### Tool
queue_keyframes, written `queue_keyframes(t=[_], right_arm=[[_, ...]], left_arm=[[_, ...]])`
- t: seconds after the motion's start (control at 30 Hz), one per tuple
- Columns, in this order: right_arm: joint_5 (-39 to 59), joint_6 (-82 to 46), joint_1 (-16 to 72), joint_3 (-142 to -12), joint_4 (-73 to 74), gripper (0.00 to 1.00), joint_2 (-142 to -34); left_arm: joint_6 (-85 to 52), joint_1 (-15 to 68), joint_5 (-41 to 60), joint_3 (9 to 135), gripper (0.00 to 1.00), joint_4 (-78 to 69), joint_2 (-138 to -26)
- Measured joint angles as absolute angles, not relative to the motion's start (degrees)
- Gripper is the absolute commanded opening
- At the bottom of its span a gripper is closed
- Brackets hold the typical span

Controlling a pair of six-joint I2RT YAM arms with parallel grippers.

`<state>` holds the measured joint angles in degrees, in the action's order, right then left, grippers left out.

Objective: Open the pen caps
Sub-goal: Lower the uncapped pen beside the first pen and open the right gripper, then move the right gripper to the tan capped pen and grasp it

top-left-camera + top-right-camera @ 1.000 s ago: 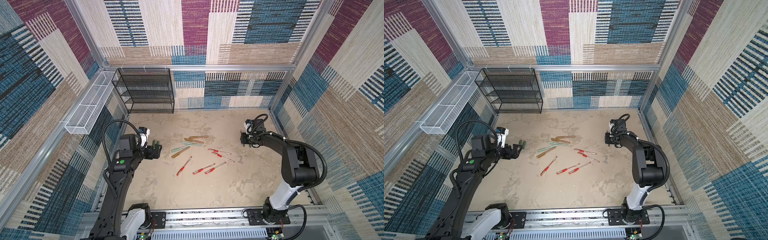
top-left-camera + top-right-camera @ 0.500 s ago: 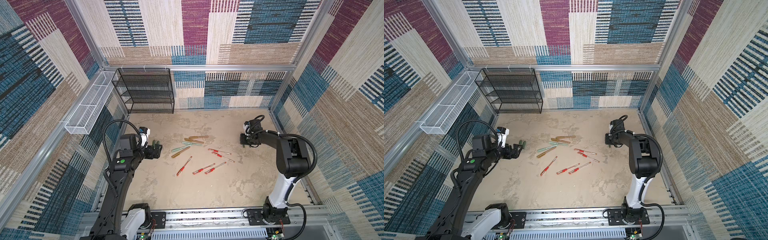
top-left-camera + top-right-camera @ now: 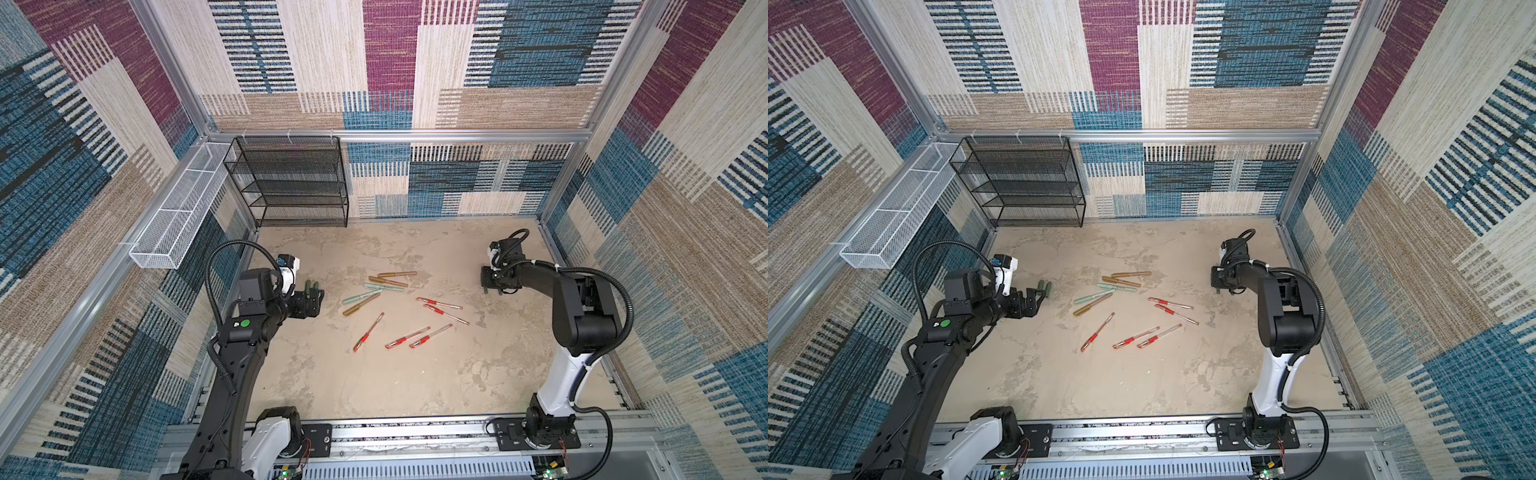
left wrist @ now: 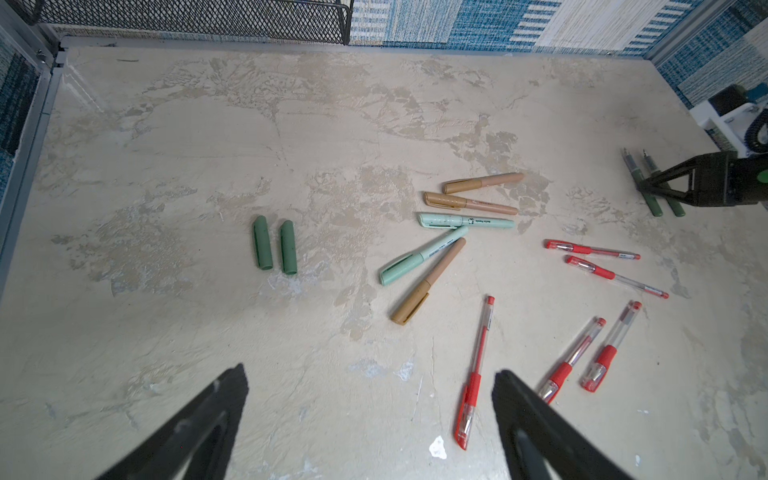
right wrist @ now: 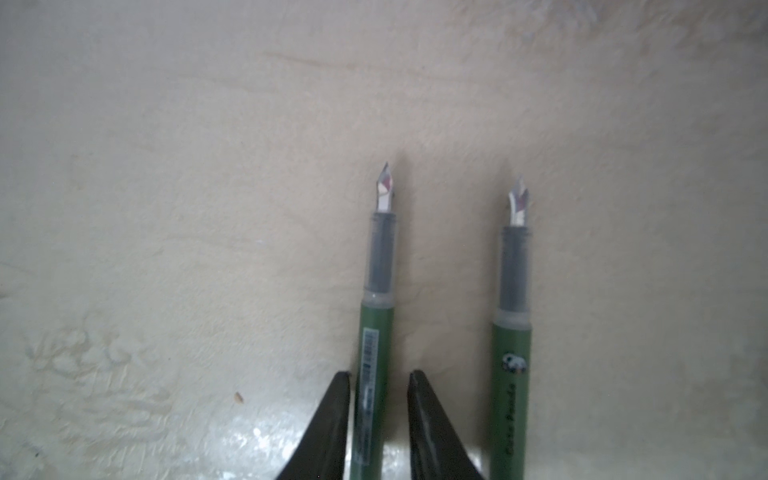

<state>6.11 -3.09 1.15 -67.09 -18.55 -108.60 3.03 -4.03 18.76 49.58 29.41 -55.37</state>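
The right gripper [image 5: 378, 374] sits low at the far right of the table [image 4: 291, 124]. Its jaws straddle a dark green barrel [image 5: 376, 332] with a sliver of gap on one side, so they are slightly open around it and not clamping. A second green barrel [image 5: 511, 353] lies just beside it, parallel, and both nibs are bare. The left gripper [image 4: 370, 374] hovers at the left with its jaws spread wide and nothing between them. Just beyond it lie the two dark green caps [image 4: 263, 243], side by side and apart from everything else.

This looks like the end of the second green pen's turn, the barrel being set down next to its twin. The next move probably calls for the right gripper to lift straight up without nudging either barrel. Then both arms go to the middle cluster, one to pin a barrel and one to pull its cap.

Only the right wrist view shows the gap at the jaws. In both top views the gripper hides the barrels. The left wrist view alone makes it clear that the mint and brown pens [image 4: 465, 222] and the red pens [image 4: 478, 357] are still capped.
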Motion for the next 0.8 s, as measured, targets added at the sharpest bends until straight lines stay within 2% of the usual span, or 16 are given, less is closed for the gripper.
queue_keyframes(t=[0.17,0.37,0.47,0.67,0.73,0.8], right_arm=[[8.0,-3.2,2.3,-67.7,-20.0,0.44,-104.2],[9.0,-2.1,6.9,-71.2,-21.7,0.5,-103.5],[10.2,-0.1,10.0,-74.8,-22.2,0.56,-105.9],[12.1,4.9,16.4,-81.3,-22.4,0.59,-113.0],[13.1,6.6,18.2,-82.0,-21.7,0.66,-114.1],[14.6,9.6,20.4,-82.1,-21.2,0.68,-114.4]], left_arm=[[3.0,-4.3,18.8,49.5,0.96,29.4,-55.1],[3.0,-4.4,18.8,49.5,0.96,29.3,-55.1],[3.0,-4.4,18.8,49.3,0.96,29.2,-55.0],[3.0,-4.3,18.8,49.3,0.96,29.2,-54.4],[3.1,-4.3,18.8,49.3,0.96,29.2,-54.3],[3.1,-4.3,18.5,49.3,0.96,29.2,-54.3]])
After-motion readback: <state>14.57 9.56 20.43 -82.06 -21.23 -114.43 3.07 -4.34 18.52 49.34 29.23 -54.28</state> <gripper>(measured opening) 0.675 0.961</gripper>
